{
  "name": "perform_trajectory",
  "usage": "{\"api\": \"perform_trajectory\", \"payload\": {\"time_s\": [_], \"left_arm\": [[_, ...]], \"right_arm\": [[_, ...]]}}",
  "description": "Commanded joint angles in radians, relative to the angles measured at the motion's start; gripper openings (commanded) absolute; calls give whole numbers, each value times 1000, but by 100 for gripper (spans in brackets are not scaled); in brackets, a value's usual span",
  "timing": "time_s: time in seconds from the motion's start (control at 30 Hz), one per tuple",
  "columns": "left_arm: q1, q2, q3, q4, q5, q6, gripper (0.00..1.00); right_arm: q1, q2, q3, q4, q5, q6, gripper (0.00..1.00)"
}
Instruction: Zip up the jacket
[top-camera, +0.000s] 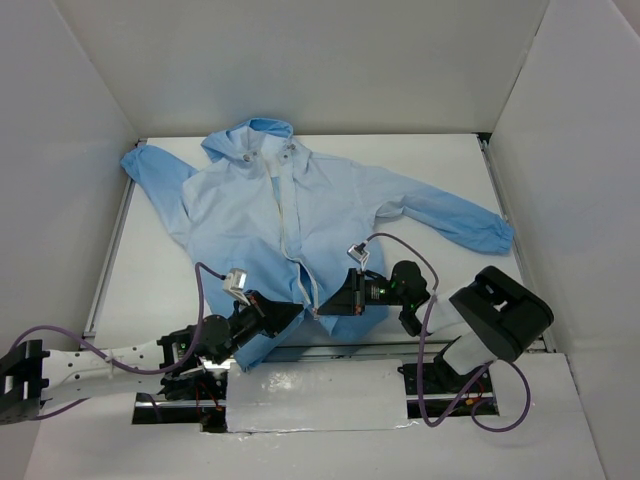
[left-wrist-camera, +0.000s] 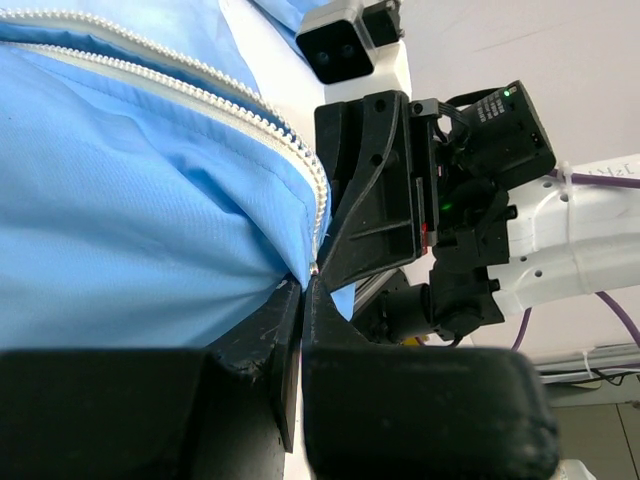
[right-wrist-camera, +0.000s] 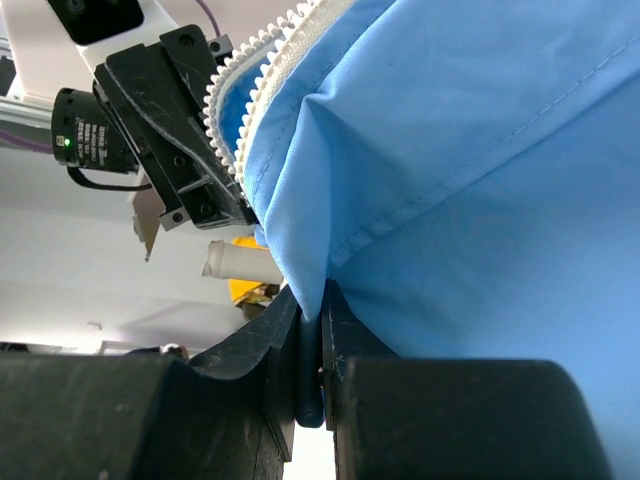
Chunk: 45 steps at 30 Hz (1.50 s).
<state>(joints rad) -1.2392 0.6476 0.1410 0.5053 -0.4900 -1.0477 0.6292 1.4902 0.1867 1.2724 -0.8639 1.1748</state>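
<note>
Jacket lies flat, front up, on the white table. The hood is toward the far edge and the hem at the near edge by the arm bases. One sleeve reaches to the far left corner, the other sleeve angles out toward the right edge. The blue is paler at the chest and deeper at the hem and cuffs. The white zipper runs down the middle from collar to hem. In both wrist views its two rows of teeth lie apart near the hem, not meshed.

Left gripper sits at the hem just left of the zipper's bottom end. Its jaws are pressed together, pinching the jacket's edge right where the teeth end. Right gripper sits at the hem just right of the zipper. Its jaws are also squeezed shut on a fold of blue fabric, which bunches and pulls up into the pinch. The two grippers face each other tip to tip, very near, with the zipper bottom between them. I cannot tell if they touch.

Both arms lie low over the near edge of the table. Purple cables loop off each wrist. A white plate covers the gap between the arm bases. White walls box in the table on the left, far and right sides.
</note>
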Motion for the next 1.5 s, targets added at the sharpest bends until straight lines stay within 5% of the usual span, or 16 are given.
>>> {"api": "perform_trajectory", "payload": {"time_s": [0.0, 0.13, 1.47], "left_arm": [[0, 0, -3, 116, 16, -6, 0], [0, 6, -7, 140, 25, -8, 0], [0, 38, -21, 182, 30, -54, 0]], "right_arm": [[-11, 19, 20, 384, -41, 23, 0], [-23, 76, 34, 490, -69, 97, 0], [-46, -11, 53, 490, -96, 112, 0]]}}
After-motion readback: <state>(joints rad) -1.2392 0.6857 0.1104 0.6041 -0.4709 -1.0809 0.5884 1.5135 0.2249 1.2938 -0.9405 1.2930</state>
